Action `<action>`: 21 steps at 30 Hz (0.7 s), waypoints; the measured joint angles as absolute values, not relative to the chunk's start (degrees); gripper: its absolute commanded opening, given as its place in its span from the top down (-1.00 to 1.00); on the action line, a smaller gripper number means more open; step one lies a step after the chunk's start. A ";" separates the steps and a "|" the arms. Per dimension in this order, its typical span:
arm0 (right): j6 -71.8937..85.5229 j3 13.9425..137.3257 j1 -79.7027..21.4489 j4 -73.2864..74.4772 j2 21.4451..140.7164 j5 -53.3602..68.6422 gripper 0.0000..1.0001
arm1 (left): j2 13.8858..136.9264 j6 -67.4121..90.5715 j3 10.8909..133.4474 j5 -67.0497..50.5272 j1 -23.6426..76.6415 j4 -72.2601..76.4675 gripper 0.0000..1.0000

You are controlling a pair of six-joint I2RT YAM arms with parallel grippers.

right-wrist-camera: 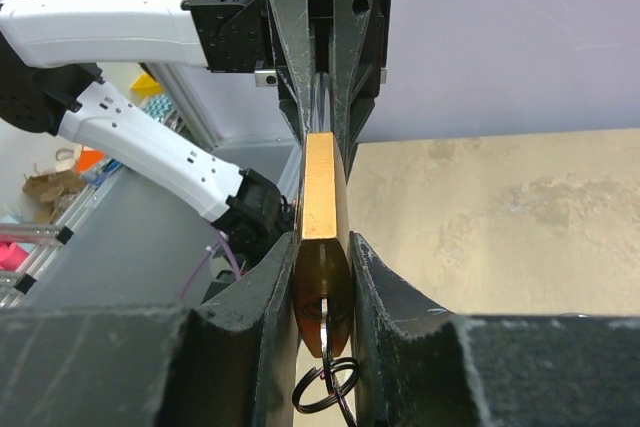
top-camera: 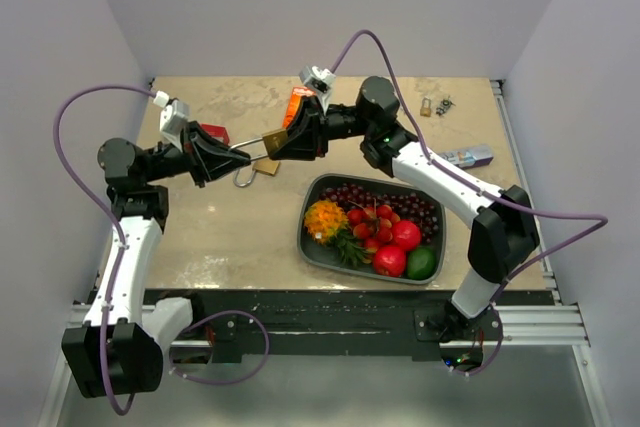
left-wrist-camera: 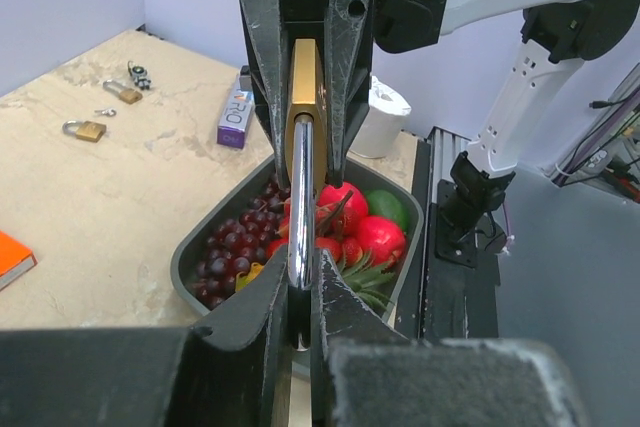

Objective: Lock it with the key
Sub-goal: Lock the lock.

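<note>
Presently, the padlock (right-wrist-camera: 322,187) is held in the air between the two arms, above the table (top-camera: 200,237) and at about 11 o'clock from the fruit tray (top-camera: 308,239) in the top view. The left gripper (left-wrist-camera: 299,299) is clenched on the steel shackle (left-wrist-camera: 300,187). The right gripper (right-wrist-camera: 322,282) is clamped across the flat faces of the brass body. The key (right-wrist-camera: 325,325) appears to be seated in the body's end face, with its ring (right-wrist-camera: 325,387) dangling below; how deep it sits cannot be told.

The step in hand is judged to be the closing of the lock. The shackle should be driven straight along the lock's own axis into the body, with both grips firm and no sideways bending, so that the free leg meets its hole squarely. Whether the shackle is already home cannot be told, since it is seen edge-on in the wrist views and only small in the top view. The key seems to be gripped by neither arm, so a regrasp would probably be needed if it must be turned.

The long axis lies nearly level, from 8 o'clock to 2 o'clock in the top view. The shackle is pointed to 8 o'clock, the keyed end to 2 o'clock, and a broad face is turned upward.
</note>
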State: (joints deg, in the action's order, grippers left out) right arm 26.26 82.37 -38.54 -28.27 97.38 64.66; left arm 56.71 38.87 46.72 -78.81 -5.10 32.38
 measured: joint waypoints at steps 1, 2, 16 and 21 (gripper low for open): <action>25.93 82.37 -38.54 -28.08 97.38 64.66 1.00 | 56.86 38.94 46.72 -78.87 -5.10 32.51 1.00; 25.69 82.39 -38.54 -27.86 97.38 64.64 1.00 | 56.99 38.96 46.72 -78.91 -5.08 32.58 1.00; 32.25 86.37 -38.48 -37.43 100.92 68.69 1.00 | 59.79 41.01 46.72 -75.83 -0.62 41.39 1.00; 35.70 86.59 -38.41 -42.19 101.84 68.62 1.00 | 61.28 43.07 46.72 -75.83 -0.08 45.45 1.00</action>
State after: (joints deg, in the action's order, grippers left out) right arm 35.70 86.59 -38.41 -42.19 101.84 68.62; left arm 61.28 43.07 46.72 -75.83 -0.08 45.45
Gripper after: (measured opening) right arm 0.245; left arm 0.114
